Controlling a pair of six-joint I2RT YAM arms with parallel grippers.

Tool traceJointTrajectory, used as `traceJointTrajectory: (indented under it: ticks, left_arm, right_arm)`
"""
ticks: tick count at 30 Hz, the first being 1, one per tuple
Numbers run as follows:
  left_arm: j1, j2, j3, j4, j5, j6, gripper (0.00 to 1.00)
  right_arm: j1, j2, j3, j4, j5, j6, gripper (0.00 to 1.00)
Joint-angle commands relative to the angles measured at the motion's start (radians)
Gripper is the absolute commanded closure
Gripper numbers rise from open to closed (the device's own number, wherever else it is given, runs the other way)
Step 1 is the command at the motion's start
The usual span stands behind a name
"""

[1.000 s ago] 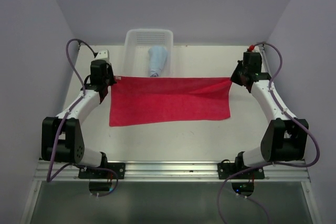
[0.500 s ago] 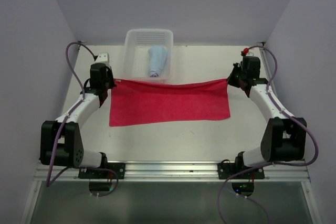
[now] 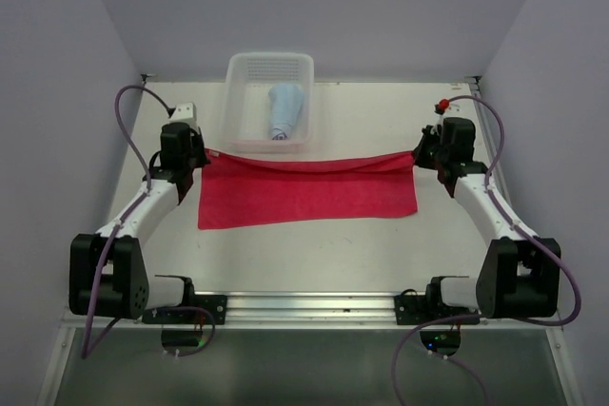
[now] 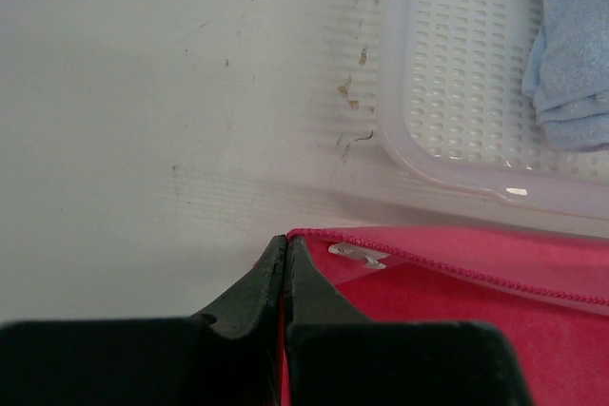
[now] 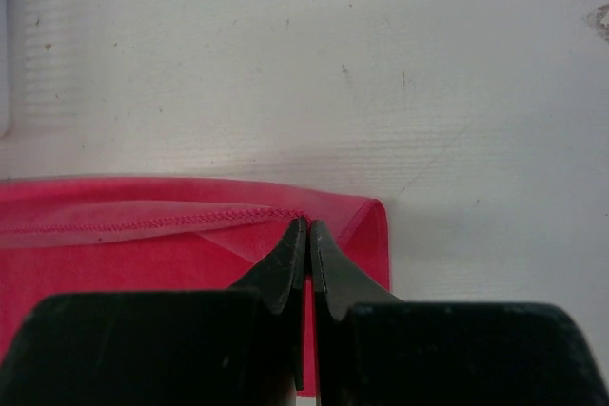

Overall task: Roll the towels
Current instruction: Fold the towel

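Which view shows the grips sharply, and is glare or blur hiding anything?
Left wrist: left gripper soft-edged, pink towel hem crisp, glare fleck on the basket rim. Right wrist: right gripper blurred near lens, hem clear. Top: even light, grips tiny.

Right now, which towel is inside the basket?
The light blue towel, bundled up inside the white basket at the back. The pink-red towel is spread out on the table in front of it instead.

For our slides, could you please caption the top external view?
Left hand and right hand pinch red towel by far corners; blue towel in basket.
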Motion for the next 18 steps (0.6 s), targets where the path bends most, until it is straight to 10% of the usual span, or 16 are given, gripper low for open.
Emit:
traceJointTrajectory:
  ticks: [1,18]
  left_arm:
    - [0.009,-0.052,-0.024,0.039,0.016,-0.026,1.00]
    - [0.010,-0.148,-0.101,-0.084,-0.060,-0.049,1.00]
  right_arm:
    - [-0.006,-0.039,-0.004,0.025,-0.001,-0.028,0.98]
    - [-0.006,-0.137,-0.065,-0.104,0.105,0.019,1.00]
